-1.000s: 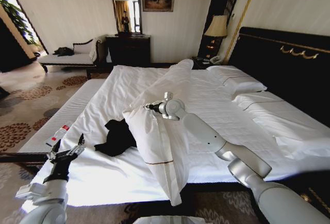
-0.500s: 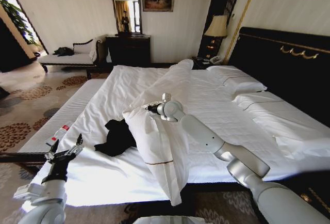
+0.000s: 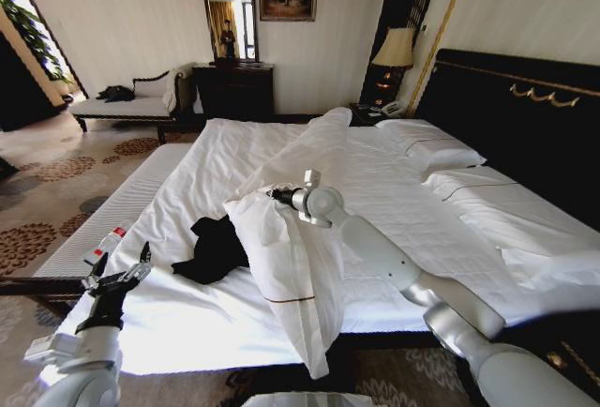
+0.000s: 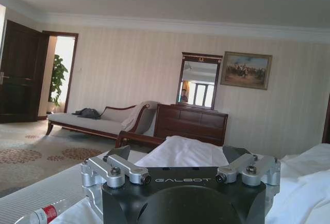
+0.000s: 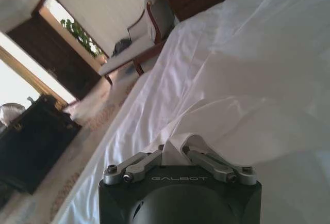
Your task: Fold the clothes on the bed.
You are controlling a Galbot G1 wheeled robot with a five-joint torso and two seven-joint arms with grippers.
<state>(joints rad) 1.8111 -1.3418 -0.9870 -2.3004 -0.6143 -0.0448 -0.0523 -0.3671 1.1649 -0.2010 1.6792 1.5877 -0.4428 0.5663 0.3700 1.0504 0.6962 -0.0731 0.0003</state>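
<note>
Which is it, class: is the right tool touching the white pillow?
Touching. The right wrist view shows the right tool pinching a fold of the white pillow between its fingers.

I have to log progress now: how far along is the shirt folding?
Nothing is folded: the black T-shirt lies crumpled on the bed. In hand: the right gripper pinches the white pillow beside it. The left gripper hovers open. All folding remains.

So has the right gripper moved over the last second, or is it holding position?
Yes. The right gripper, shut on a fold of the white pillow, has shifted slightly toward the headboard, away from the black T-shirt, which has stayed put.
</note>
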